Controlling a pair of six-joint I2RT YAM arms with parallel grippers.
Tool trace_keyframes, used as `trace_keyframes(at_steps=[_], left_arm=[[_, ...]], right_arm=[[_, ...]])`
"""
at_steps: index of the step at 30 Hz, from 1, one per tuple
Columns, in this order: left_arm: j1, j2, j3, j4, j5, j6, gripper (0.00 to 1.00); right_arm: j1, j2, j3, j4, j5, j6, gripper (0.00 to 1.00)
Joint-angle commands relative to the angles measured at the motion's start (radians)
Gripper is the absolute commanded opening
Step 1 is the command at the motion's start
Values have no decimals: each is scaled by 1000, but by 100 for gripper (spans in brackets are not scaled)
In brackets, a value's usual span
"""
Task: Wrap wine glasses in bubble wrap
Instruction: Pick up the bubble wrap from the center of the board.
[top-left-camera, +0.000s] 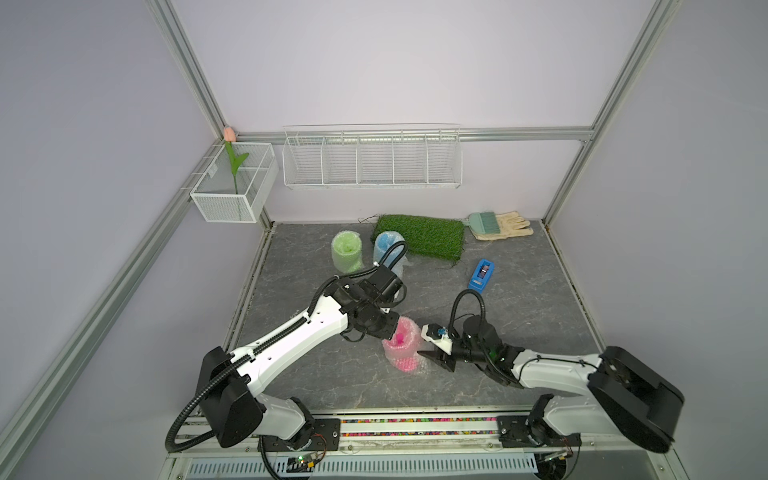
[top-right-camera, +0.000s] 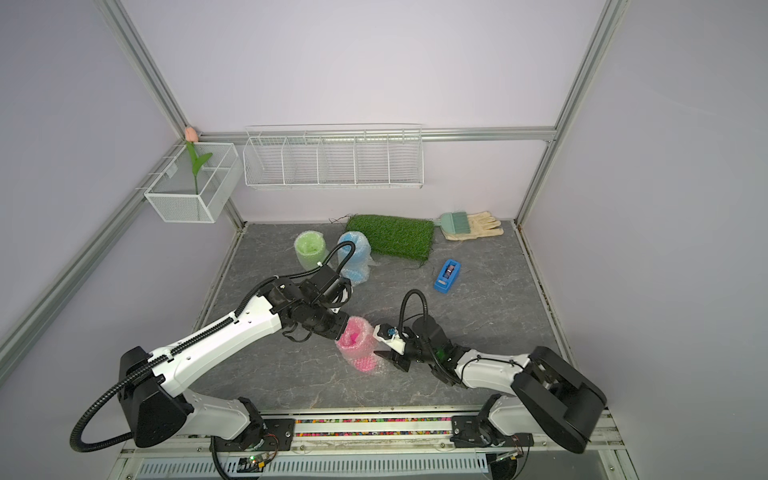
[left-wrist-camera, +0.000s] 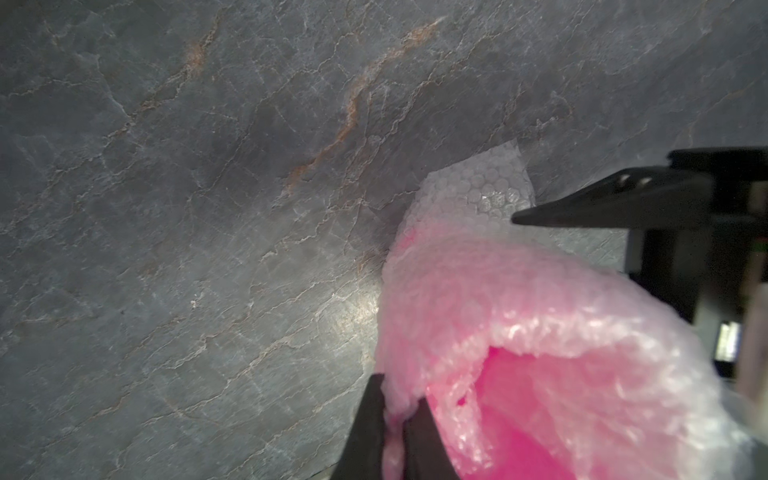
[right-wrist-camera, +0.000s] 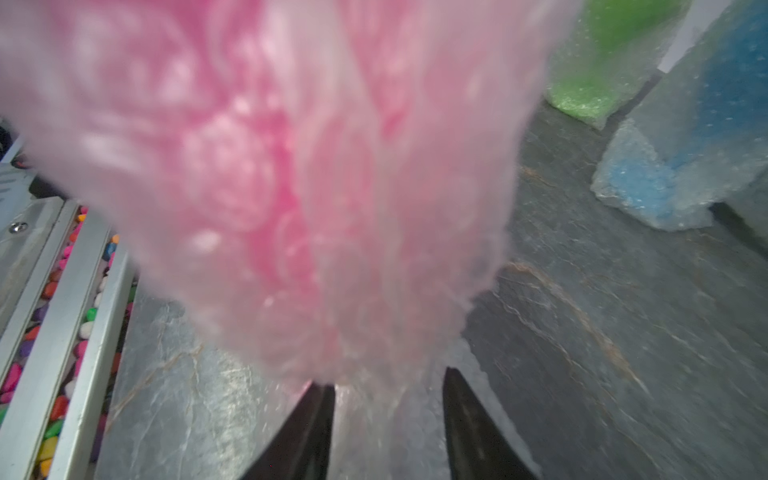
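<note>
The pink goblet (top-left-camera: 400, 337) is stood upright on the worktop (top-left-camera: 540, 299), near the front and about midway between the two arms. Bubble wrap (top-left-camera: 399, 358) is rolled around it as a sleeve, and its mouth is left uncovered. The left jaws are closed on a fold of wrap at the far-left part of the rim. This is judged to be done so that the roll is kept from springing loose and the goblet from tipping.

The right jaws are held apart, low and just right of the sleeve's foot, where a loose flap (left-wrist-camera: 490, 183) of wrap spreads onto the worktop. Nothing is gripped by them, although wrap is seen lying between the fingertips (right-wrist-camera: 467, 419). They are probably placed there because the roll is closed at that loose end.

The green goblet (top-left-camera: 347, 249) and the blue goblet (top-left-camera: 386, 247), each already sleeved, are stood side by side at the back, left of centre. They are well apart from the pink one, presumably so that room is left for the arms.

The whole layout is given in both top views, but the left jaws are largely hidden there by the wrist. The pinch on the rim is shown only in the left wrist view. The gap between the right jaws is shown plainly only in the right wrist view, where the sleeve is blurred by closeness.
</note>
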Motion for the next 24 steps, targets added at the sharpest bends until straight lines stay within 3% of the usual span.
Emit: trace_keyframes(at_steps=[1, 5, 10, 14, 17, 20, 24], left_arm=[[6, -11, 36, -39, -39, -8, 10], [5, 5, 57, -41, -39, -12, 9], [6, 26, 78, -38, -50, -13, 9], [5, 57, 95, -41, -38, -16, 9], [5, 69, 95, -41, -42, -15, 9], [6, 69, 95, -39, -41, -20, 9], [6, 66, 79, -31, -25, -29, 9]], right_arm=[[-6, -161, 57, -293, 18, 12, 55], [-6, -301, 161, -548, 9, 60, 61], [12, -319, 383, -759, 118, 384, 54], [40, -177, 620, -982, 211, 682, 46], [46, 0, 837, -1270, 288, 895, 45], [73, 148, 982, -1411, 289, 958, 48], [101, 227, 1048, -1421, 309, 1023, 49]])
